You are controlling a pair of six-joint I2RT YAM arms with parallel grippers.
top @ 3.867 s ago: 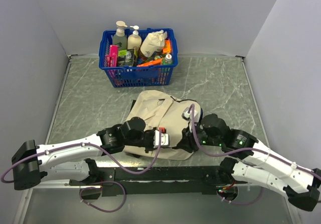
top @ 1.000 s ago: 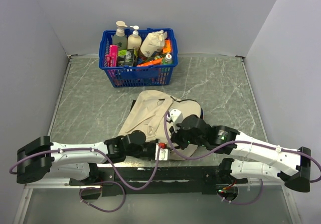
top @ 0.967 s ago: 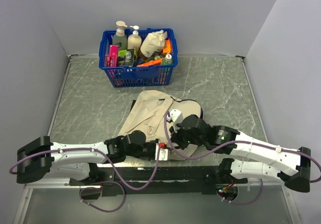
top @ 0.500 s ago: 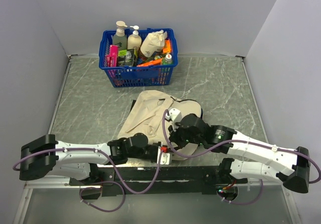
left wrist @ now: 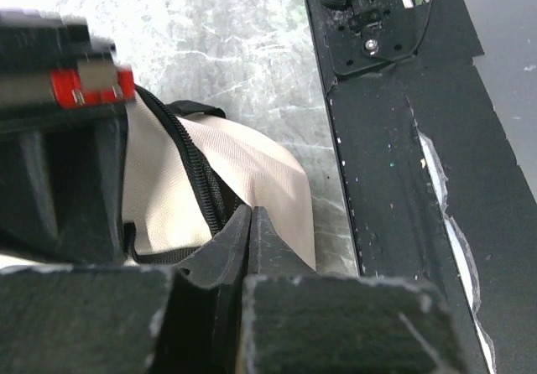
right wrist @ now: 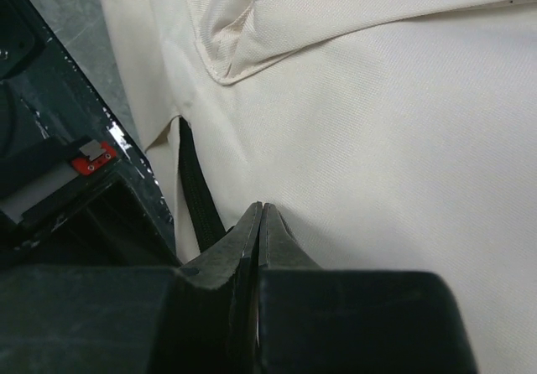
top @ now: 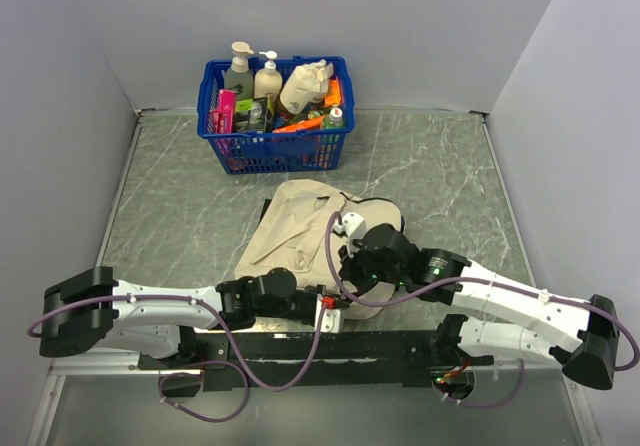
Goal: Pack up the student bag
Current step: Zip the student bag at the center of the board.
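**At the table's near edge: two closed grippers at the bag's mouth**

From above, the student bag [top: 300,228] lies flat on the table [top: 440,176], its near end between the two arms. It is just in front of the blue basket [top: 275,151] of goods at the back. The left gripper [top: 325,311] and right gripper [top: 350,271] sit close together at that near end.

Through the left wrist camera, the fingers are pressed together with no gap. They appear to pinch the beige lip just beside the black zipper [left wrist: 197,173].

Through the right wrist camera, the fingertips likewise meet, their tips touching the cream fabric next to a black strip [right wrist: 197,185]. No fold shows between them, so I cannot tell whether they hold cloth.

The step in hand looks like opening the mouth. To do it well, one gripper should anchor its lip low while the other takes the opposite lip and lifts away gently. The thin fabric could slip free, or the whole bag could drag.
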